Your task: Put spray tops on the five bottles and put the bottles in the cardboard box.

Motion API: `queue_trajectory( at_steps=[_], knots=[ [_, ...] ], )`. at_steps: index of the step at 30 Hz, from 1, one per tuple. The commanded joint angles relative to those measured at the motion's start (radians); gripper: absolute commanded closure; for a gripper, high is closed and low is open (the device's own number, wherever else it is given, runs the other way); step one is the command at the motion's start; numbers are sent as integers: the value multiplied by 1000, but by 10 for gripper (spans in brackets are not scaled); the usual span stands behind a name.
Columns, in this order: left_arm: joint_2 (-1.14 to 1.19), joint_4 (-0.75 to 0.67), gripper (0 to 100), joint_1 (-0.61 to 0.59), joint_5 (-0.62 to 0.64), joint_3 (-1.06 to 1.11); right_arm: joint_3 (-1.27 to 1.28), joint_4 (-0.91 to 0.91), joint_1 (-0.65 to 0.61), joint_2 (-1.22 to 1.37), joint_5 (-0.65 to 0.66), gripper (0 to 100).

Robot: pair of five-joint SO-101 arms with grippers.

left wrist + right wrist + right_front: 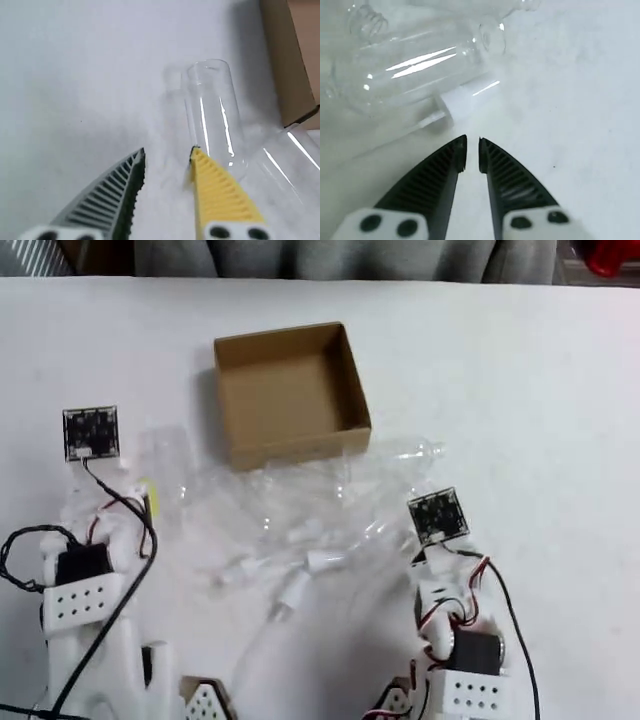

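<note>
The left pincer point(168, 150) is held open. A clear bottle point(212, 117) lies on the table point(75, 75) just ahead of its yellow finger, with its long axis running away from the tips alongside the cardboard box point(287, 60). The right pincer point(472, 149) is all but closed on nothing. A white spray top point(462, 100) lies just beyond its tips, dip tube crosswise, so that arm is judged nearer to it. The high view adds that the heap of bottles point(300, 500) is spread between the arms, with none yet in the box.
</note>
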Motion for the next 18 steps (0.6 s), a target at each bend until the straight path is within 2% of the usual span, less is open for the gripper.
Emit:
queue_trajectory(
  at_steps=[1,5,12,18],
  knots=[
    [1,-34,842,-7,12,-6,-14,-36,45,-10,121,982],
    [1,-32,842,-7,12,-6,-48,-62,53,-7,193,981],
    [1,-32,842,-7,12,-5,-305,28,47,2,199,981],
    [1,-32,842,-7,9,-5,-382,107,-45,2,264,981]
  ],
)
